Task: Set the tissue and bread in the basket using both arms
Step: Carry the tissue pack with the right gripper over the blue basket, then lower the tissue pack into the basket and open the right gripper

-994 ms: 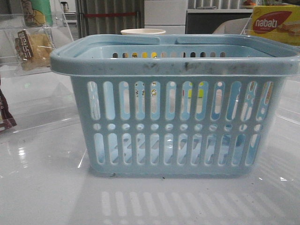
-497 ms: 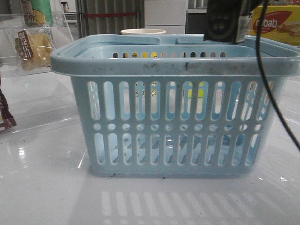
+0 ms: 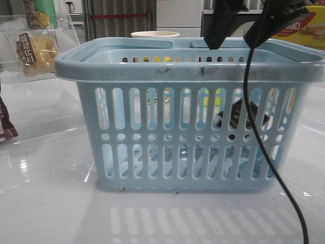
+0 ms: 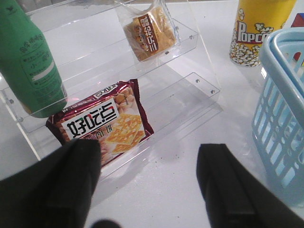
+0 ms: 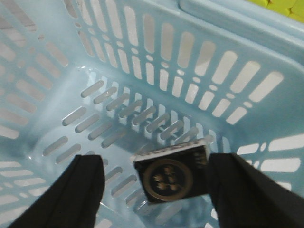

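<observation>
The light blue basket [image 3: 188, 76] stands in the middle of the front view. My right gripper [image 3: 231, 43] hangs open over its right half. The tissue [image 5: 173, 175], a small dark pack with a round emblem and a white edge, is falling, tilted, inside the basket below the open fingers, free of them. It shows through the slots in the front view [image 3: 244, 119]. The bread [image 4: 149, 31] sits on a clear acrylic shelf, also seen in the front view [image 3: 35, 51]. My left gripper [image 4: 151, 149] is open and empty above the table before the shelf.
A maroon cracker packet [image 4: 102, 123] lies on the shelf's lowest step beside a green bottle [image 4: 28, 61]. A popcorn cup [image 4: 259, 31] stands by the basket's corner [image 4: 280, 109]. A yellow nabati box [image 3: 304, 30] is at the back right.
My right gripper has come down into view over the basket and opened. The tissue now shows inside the basket, where the slots showed nothing before.
</observation>
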`<action>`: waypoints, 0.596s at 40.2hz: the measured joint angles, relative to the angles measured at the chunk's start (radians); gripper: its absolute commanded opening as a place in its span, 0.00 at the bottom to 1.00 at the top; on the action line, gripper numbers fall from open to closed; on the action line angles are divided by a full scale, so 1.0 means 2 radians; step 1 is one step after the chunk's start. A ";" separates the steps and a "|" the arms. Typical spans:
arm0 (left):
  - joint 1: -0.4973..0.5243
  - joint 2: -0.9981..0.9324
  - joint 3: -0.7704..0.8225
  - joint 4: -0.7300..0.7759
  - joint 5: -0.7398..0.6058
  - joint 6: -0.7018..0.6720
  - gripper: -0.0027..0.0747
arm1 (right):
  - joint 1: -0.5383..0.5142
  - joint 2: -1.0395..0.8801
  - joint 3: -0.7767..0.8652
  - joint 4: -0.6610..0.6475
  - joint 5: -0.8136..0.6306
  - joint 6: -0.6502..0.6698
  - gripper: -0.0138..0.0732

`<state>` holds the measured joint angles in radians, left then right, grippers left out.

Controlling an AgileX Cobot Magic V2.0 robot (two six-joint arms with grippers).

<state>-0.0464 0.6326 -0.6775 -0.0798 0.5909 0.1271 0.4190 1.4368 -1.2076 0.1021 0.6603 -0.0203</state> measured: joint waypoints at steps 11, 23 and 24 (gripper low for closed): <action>0.000 0.000 0.000 0.000 0.000 0.000 0.68 | 0.021 -0.109 0.037 -0.003 -0.001 -0.054 0.81; 0.000 0.000 0.000 0.000 0.000 0.000 0.68 | 0.029 -0.269 0.120 -0.003 0.018 -0.061 0.81; 0.000 0.000 0.000 0.000 0.000 0.000 0.68 | 0.029 -0.279 0.125 -0.003 0.022 -0.061 0.81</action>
<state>-0.0464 0.6326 -0.6775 -0.0798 0.5909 0.1271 0.4778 0.8795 -0.9579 0.0960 0.7039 -0.1418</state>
